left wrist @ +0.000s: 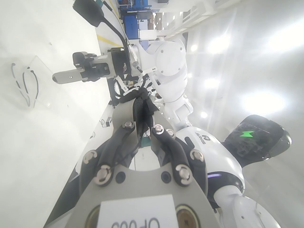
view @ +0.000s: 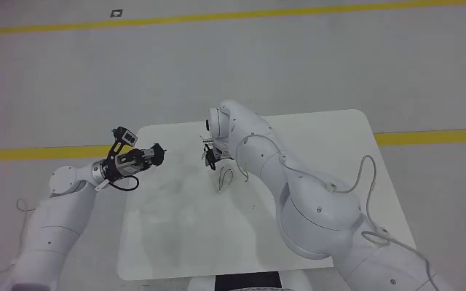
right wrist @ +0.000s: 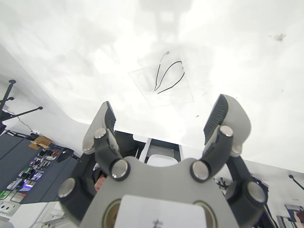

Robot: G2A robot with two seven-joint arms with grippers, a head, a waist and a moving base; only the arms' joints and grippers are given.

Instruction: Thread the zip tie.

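Two thin zip ties (view: 224,177), one black and one partly pale, lie bent into open loops on a clear sheet (right wrist: 171,99) near the middle of the white table (view: 306,153). In the right wrist view the zip ties (right wrist: 169,77) lie on the table beyond my right gripper (right wrist: 163,116), whose fingers stand wide open with nothing between them. From above, the right gripper (view: 210,156) hangs just left of the ties. My left gripper (view: 159,153) is held above the table's left edge; its fingers (left wrist: 123,117) are pressed together, and I see something black held between them.
The left wrist view shows the right gripper (left wrist: 71,74) from the side, above the clear sheet (left wrist: 40,65) and the zip ties (left wrist: 25,85). The table's front half (view: 204,240) is bare. Yellow floor lines (view: 218,16) run behind the table.
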